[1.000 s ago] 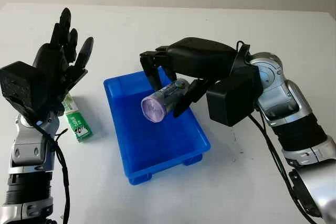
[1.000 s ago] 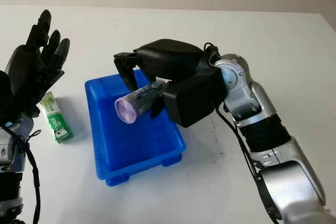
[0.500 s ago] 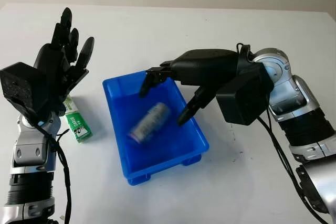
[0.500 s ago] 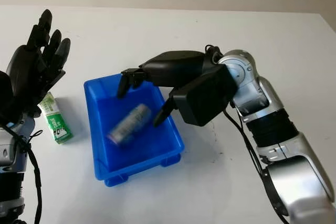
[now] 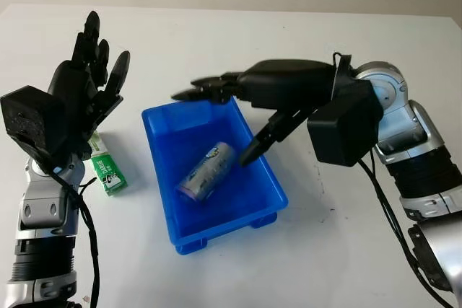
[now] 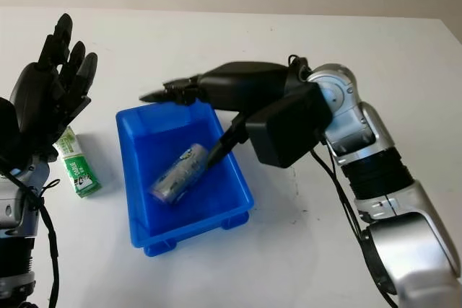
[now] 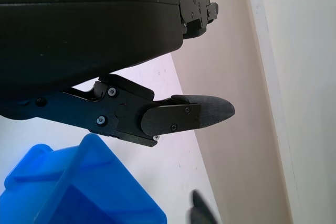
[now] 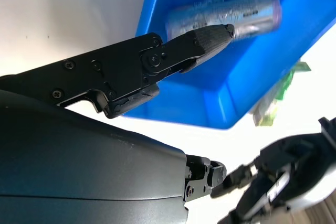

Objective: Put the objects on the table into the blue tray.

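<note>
1. Head views: the blue tray sits mid-table on the white table. A silvery can lies on its side on the tray floor. The right hand hangs above the tray's far-right part, holding nothing, fingers extended; one fingertip points down just beside the can. The left hand is raised at the table's left, empty, fingers upright. A green carton lies flat on the table left of the tray (partly behind that hand).
2. Left wrist view: a black finger juts out above a tray corner.
3. Right wrist view: a fingertip hovers over the can inside the tray; the carton shows beyond the tray wall.
</note>
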Tool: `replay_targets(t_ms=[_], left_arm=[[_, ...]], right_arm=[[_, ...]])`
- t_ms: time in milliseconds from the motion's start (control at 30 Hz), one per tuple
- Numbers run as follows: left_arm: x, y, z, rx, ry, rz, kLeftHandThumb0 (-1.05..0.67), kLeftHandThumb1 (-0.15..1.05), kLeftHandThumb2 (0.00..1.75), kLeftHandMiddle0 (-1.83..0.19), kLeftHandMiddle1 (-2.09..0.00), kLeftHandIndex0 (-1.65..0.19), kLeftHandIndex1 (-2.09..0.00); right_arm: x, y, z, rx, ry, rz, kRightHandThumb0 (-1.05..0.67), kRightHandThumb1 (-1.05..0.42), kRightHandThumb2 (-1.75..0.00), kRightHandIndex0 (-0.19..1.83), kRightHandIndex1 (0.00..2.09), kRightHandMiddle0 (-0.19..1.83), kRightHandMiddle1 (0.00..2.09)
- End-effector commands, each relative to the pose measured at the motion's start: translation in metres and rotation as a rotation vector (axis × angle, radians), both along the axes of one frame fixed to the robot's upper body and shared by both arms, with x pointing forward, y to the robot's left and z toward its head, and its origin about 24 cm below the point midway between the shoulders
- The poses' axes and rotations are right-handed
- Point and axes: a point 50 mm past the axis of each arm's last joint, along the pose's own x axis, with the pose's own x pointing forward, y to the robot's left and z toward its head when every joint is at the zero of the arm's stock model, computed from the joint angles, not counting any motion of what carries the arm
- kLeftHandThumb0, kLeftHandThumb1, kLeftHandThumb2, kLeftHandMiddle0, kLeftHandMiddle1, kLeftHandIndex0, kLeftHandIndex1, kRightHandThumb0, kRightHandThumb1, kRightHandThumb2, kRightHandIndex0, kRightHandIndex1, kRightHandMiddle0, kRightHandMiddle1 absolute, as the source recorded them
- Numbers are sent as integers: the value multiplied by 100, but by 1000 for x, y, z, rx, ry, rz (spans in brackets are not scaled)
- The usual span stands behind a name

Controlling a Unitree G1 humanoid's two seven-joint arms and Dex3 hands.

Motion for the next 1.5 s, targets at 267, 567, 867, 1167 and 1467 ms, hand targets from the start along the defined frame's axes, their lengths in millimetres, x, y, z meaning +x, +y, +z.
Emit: replay_targets(t_ms=[267,567,867,1167,1467], left_arm=[[-1,1,2,1,-14,2,-55,105,45,9,-5,13,-5],[0,2,3,3,-11,3,-55,105,43,8,-6,11,-6],[-1,2,4,10,-12,6,-55,105,44,8,-5,11,-6],[-2,3,4,18,-8,17,-55,105,44,8,-6,11,-6],[-3,8,6,59,10,18,-57,105,43,9,-5,13,-5]], right_arm=[[14,-31,27,304,55,-214,-80,-104,-13,-12,1,-10,6],[33,-63,11,544,166,-413,-94,-105,-52,-19,1,-18,3],[32,-73,-16,715,237,-520,-84,-105,-61,-19,0,-19,0],[24,-79,-37,938,373,-593,-77,-105,-63,-19,0,-19,0],[19,-86,-54,1002,462,-645,-76,-105,-66,-19,0,-19,0]])
